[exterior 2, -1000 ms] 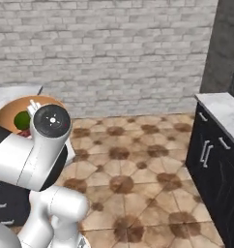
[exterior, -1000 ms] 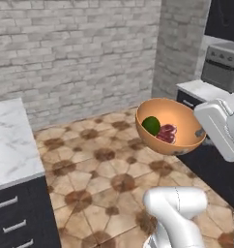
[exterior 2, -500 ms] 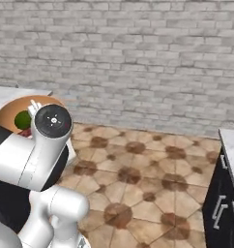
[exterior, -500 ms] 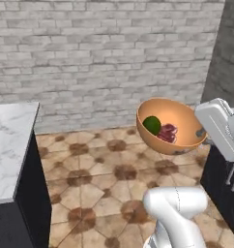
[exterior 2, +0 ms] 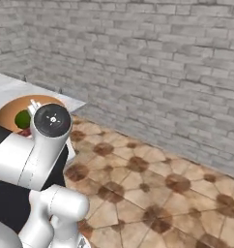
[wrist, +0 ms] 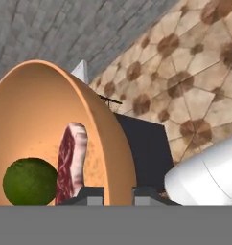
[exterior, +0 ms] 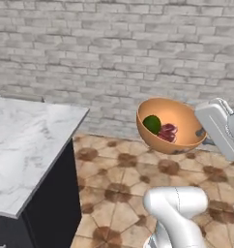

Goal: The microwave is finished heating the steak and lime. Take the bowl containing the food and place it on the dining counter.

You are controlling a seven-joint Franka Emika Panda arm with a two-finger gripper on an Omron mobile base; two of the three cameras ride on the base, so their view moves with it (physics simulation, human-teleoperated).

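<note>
My gripper [exterior: 202,131] is shut on the right rim of the orange-tan bowl [exterior: 173,118] and holds it in the air over the tiled floor. The green lime [exterior: 152,124] and the dark red steak [exterior: 168,131] lie side by side inside it. In the hand view the bowl's rim [wrist: 119,143] runs down between my fingertips [wrist: 90,195], with the lime [wrist: 29,182] left of the steak [wrist: 71,158]. The dining counter [exterior: 27,140], white marble on a dark base, stands to the bowl's left. In the right base view my arm hides part of the bowl [exterior 2: 12,109]. The microwave is out of view.
A grey brick wall [exterior: 114,48] closes the far side. Brown patterned floor tiles [exterior: 114,189] stretch between the counter and my base. The counter's near corner [wrist: 82,72] and dark base [wrist: 142,143] show behind the bowl in the hand view.
Both base views have swung, so the camera has moved: the stove and dark cabinets have left the right side and the marble counter has grown nearer on the left. The bowl stays held.
</note>
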